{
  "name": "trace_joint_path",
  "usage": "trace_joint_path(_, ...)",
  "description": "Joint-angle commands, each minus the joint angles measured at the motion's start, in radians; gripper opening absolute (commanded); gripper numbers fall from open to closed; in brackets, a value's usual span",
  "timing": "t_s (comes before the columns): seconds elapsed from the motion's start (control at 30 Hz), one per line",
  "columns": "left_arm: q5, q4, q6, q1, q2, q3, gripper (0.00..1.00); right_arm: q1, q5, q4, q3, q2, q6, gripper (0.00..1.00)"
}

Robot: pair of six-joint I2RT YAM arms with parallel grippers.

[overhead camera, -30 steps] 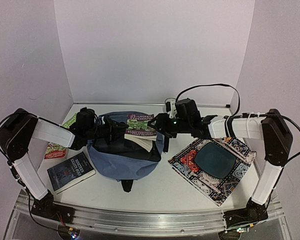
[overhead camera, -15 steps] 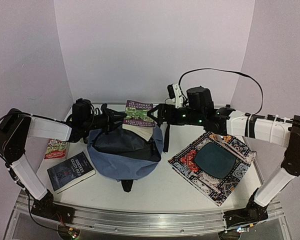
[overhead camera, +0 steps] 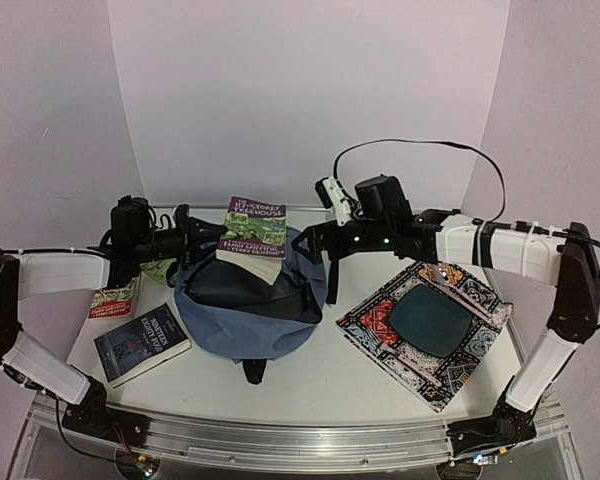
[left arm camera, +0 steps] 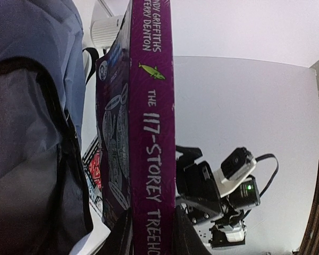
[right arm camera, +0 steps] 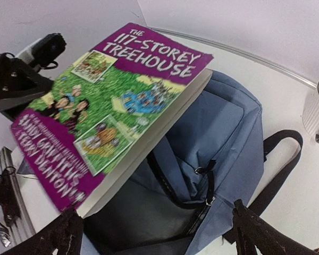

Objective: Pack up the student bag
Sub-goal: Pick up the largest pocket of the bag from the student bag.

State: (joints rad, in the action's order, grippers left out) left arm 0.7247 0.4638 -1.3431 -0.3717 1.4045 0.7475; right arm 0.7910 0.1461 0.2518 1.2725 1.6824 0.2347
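Note:
The student bag [overhead camera: 242,325] lies mid-table, slate-blue, its dark-lined mouth [right arm camera: 149,212] gaping. A purple book, "The 117-Storey Treehouse" [overhead camera: 252,226], hangs tilted above the bag's mouth. My left gripper [overhead camera: 208,240] is shut on its left end; in the left wrist view the spine [left arm camera: 155,133] runs up from between the fingers of that gripper [left arm camera: 151,236]. My right gripper [overhead camera: 315,240] stands open just right of the book and touches nothing. In the right wrist view it [right arm camera: 154,231] straddles the bag's opening [right arm camera: 223,138], below the book's cover [right arm camera: 111,95].
A dark book [overhead camera: 140,342] lies left of the bag, a green and red one [overhead camera: 115,296] behind it. A patterned cloth mat [overhead camera: 460,360] carrying a dark flat slab [overhead camera: 427,320] lies at the right. A white ribbed cup [right arm camera: 318,109] stands behind the bag.
My right gripper has opened wide and come off the book. My left arm has carried the book up and to the left, away from the right gripper.

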Motion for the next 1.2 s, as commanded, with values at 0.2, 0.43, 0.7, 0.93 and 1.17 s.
trace_joint_path(0.2, 0.016, -0.234, 0.097, 0.029, -0.308, -0.075, 0.0, 0.005, 0.055, -0.086, 0.182, 0.24, -0.226, 0.83)
trace_joint_path(0.43, -0.02, -0.492, 0.178, 0.03, -0.413, -0.044, 0.0, 0.005, 0.158, -0.089, 0.282, 0.387, -0.268, 0.77)
trace_joint_path(0.7, -0.01, -0.507, 0.118, 0.03, -0.505, -0.117, 0.0, 0.01, 0.232, -0.092, 0.407, 0.509, -0.283, 0.78)
trace_joint_path(0.93, 0.027, -0.51, 0.108, 0.029, -0.502, -0.138, 0.0, 0.015, 0.137, -0.107, 0.456, 0.581, -0.305, 0.75)
trace_joint_path(1.17, 0.084, -0.504, 0.119, 0.027, -0.463, -0.148, 0.0, 0.015, 0.113, -0.108, 0.498, 0.531, -0.287, 0.07)
